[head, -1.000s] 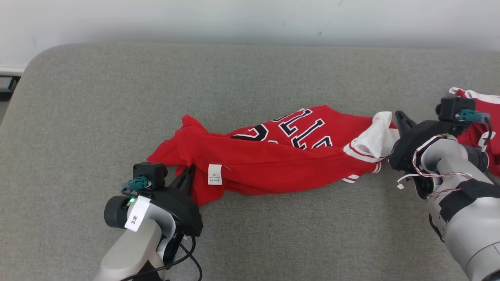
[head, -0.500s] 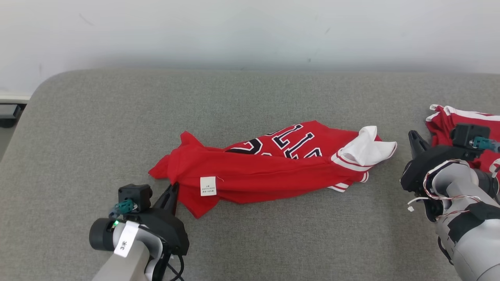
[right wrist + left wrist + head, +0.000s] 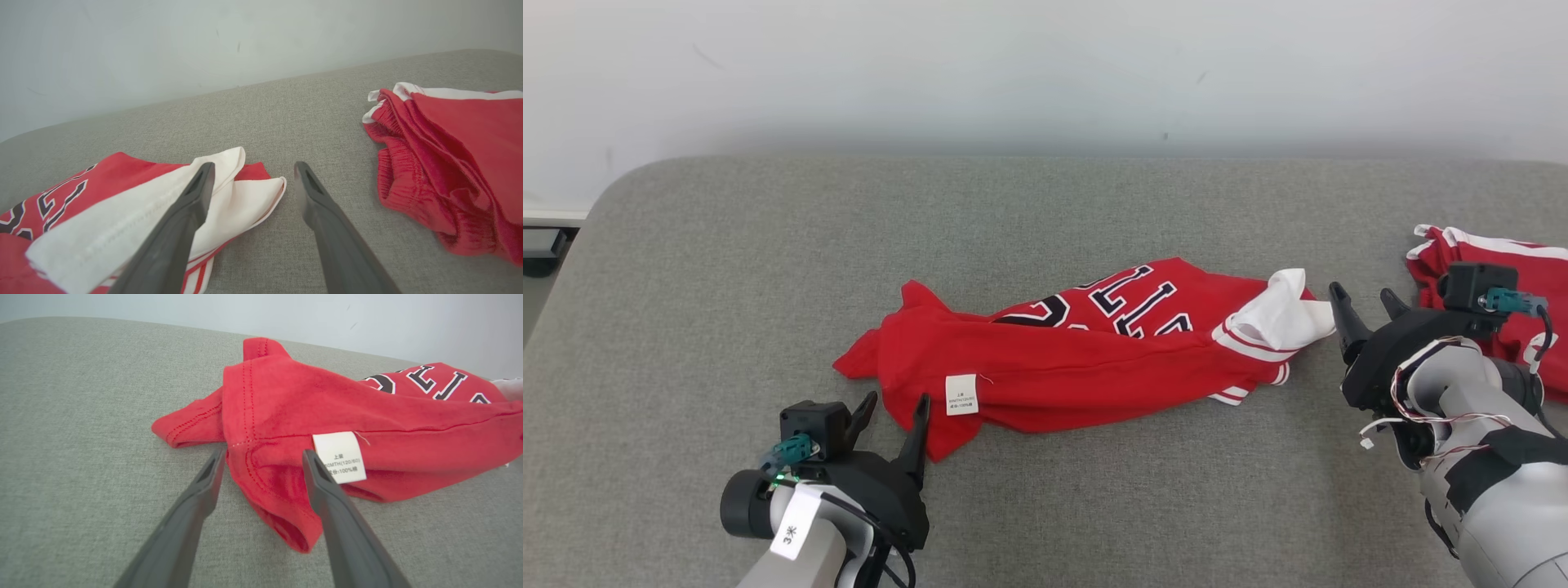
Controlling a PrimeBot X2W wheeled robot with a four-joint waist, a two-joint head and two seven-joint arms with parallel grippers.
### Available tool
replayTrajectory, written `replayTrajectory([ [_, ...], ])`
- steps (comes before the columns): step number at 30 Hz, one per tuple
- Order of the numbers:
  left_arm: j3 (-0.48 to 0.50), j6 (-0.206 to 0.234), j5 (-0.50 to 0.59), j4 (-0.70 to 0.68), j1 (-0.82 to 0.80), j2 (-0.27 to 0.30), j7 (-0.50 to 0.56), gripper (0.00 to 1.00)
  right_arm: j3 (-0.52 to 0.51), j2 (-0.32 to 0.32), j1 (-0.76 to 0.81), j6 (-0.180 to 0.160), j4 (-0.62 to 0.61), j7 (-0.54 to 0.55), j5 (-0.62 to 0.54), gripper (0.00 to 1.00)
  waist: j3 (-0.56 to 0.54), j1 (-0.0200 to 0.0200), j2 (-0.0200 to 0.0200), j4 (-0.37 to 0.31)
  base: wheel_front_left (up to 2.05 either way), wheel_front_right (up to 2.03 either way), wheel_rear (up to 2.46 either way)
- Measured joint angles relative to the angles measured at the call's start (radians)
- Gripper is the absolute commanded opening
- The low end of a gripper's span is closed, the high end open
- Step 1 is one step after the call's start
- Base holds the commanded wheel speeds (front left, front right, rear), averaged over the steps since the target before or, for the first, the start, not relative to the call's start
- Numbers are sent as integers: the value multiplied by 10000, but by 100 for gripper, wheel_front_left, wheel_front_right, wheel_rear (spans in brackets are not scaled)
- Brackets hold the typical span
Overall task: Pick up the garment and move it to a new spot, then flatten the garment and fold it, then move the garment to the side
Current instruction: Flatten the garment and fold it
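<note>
A crumpled red jersey (image 3: pixel 1094 359) with black-and-white lettering lies mid-frame on a grey padded surface (image 3: pixel 1045 204), its white care label (image 3: pixel 961 394) facing up. At lower left, the left gripper (image 3: pixel 898 398) has its fingers spread wide on either side of the jersey's near corner, clamping nothing. At right, the right gripper (image 3: pixel 1361 291) is likewise spread and empty, just beside the white sleeve (image 3: pixel 1282 318). A second red garment (image 3: pixel 1531 261) sits bunched at the right edge.
</note>
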Motion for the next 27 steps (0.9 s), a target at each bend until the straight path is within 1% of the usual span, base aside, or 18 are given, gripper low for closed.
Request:
replayTrajectory([
  [7, -82, 86, 102, -313, -50, -12, -6, 100, 75, 6, -197, 0, 59, 537, 77, 100, 189, 0, 0, 139, 0, 0, 0],
  [13, -171, 92, 188, -464, -363, -107, -2, 100, 46, 35, -703, 0, 245, 832, 178, 100, 434, 1, 2, 289, 0, 0, 0],
  [15, -249, 90, 209, -602, -449, -215, 23, 100, 33, 40, -897, 0, 385, 1012, 211, 100, 594, 1, 1, 403, 0, 0, 0],
  [22, -410, 92, 222, -690, -604, -251, 161, 100, -4, 71, -1242, -4, 658, 1363, 251, 100, 986, 1, 2, 663, 0, 0, 0],
  [27, -479, 92, 224, -752, -604, -263, 249, 100, 36, 111, -1372, -253, 890, 1547, 247, 100, 1233, 1, 2, 861, 0, 0, 0],
])
